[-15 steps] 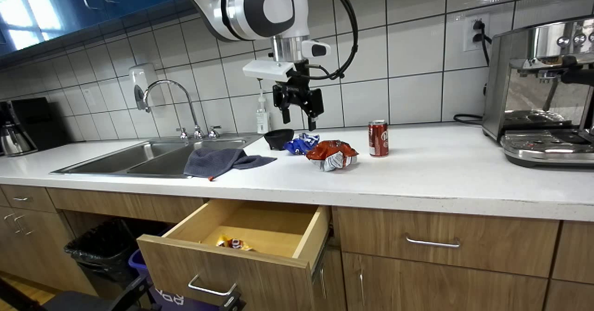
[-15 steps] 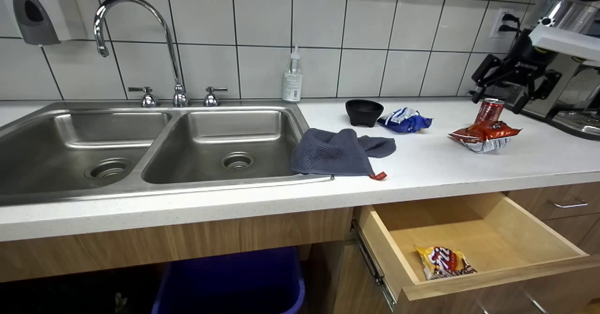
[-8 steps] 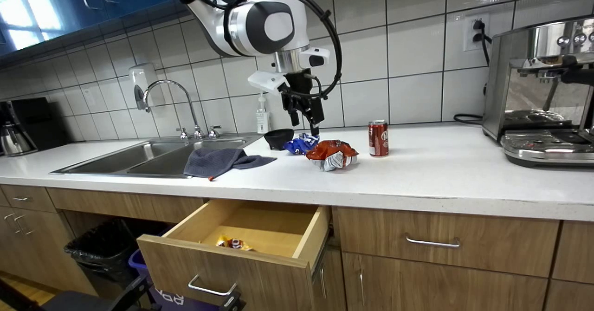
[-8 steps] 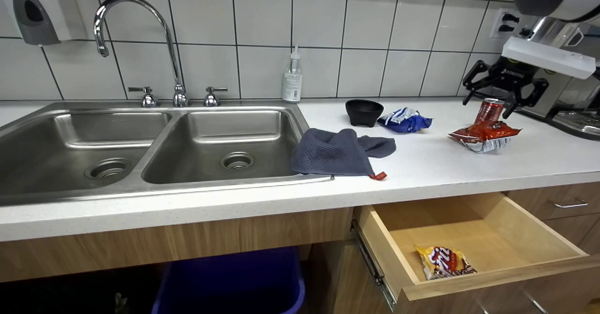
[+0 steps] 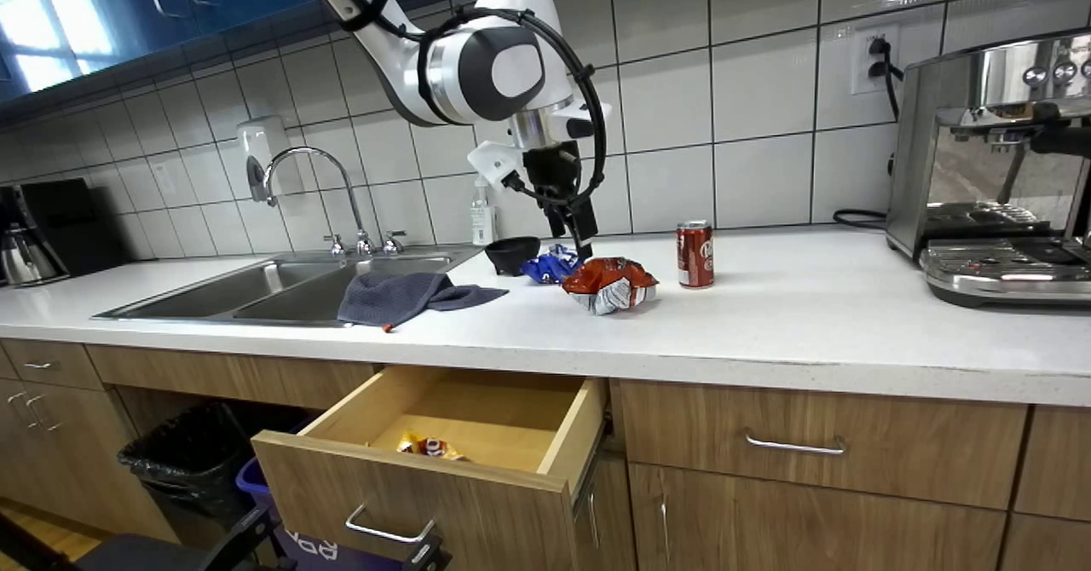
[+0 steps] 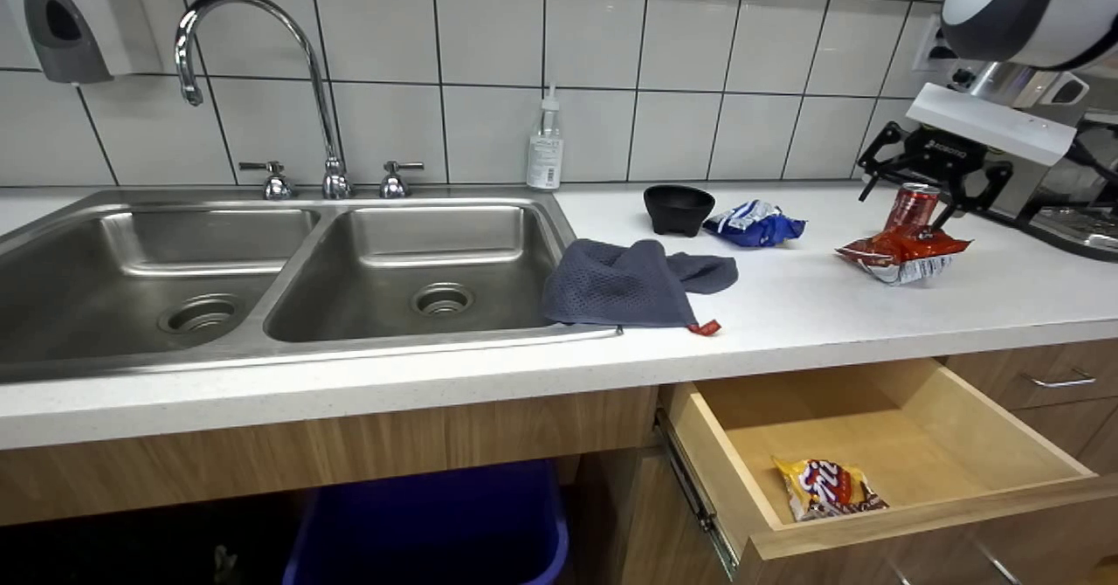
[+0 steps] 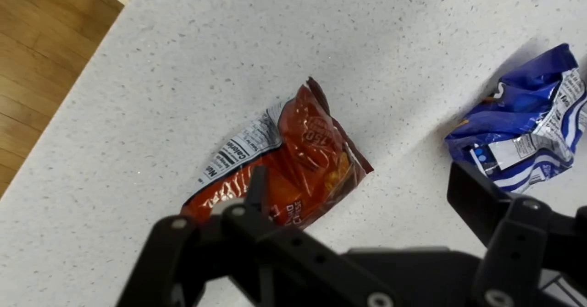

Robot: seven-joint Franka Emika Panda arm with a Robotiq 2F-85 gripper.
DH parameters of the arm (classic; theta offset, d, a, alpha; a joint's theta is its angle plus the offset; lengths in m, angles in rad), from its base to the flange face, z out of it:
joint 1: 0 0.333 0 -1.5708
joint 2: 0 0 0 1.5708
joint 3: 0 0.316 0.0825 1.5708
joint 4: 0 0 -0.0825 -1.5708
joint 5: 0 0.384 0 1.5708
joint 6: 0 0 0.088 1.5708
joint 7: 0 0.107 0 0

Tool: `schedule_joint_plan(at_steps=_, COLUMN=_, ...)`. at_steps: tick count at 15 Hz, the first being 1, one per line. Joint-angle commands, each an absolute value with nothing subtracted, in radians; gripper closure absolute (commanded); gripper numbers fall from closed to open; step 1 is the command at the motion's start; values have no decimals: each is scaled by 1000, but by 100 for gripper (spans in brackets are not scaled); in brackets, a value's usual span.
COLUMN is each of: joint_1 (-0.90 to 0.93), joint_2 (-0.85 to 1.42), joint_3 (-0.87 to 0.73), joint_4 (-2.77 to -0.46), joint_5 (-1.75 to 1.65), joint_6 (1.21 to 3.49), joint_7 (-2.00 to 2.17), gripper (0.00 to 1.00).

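The gripper (image 7: 358, 178) points down above the counter (image 5: 801, 315), its fingers (image 7: 259, 188) spread wide and keeping hold of nothing. In the wrist view one finger overlaps the red snack bag (image 7: 298, 156); whether it touches, I cannot tell. The opposite finger crosses a corner of the blue snack bag (image 7: 527, 119) there, while an exterior view shows the two apart. The red bag lies on the counter, with a broad band of pale surface between it and the counter's front edge, and a narrower gap parting it from the blue bag. Near it the red soda can (image 5: 695, 254) stands upright, and a long stretch of worktop runs from the can to the espresso machine (image 5: 989, 183). The black bowl (image 6: 679, 209) sits just beside the blue bag; the grey cloth (image 6: 624, 288) drapes over the rim of the sink (image 6: 293, 264). Below the counter's edge the drawer (image 6: 873, 432) stands pulled out, a yellow snack bag (image 6: 825, 489) lying inside near the front
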State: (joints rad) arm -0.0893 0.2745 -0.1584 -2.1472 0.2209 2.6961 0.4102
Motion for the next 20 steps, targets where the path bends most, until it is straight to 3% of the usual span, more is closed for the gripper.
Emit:
schedule_joint_plan(at_steps=1, joint_1=-74, joint_2=291, joint_3=-192, joint_4=-2130, joint_5=196, joint_6=2713, joint_7=501, gripper=0)
schedule_joint_plan(at_steps=20, joint_1=-51, joint_2=369, joint_3=-261, joint_4=-2063, joint_5=169, joint_6=2700, joint_7=651, gripper=0)
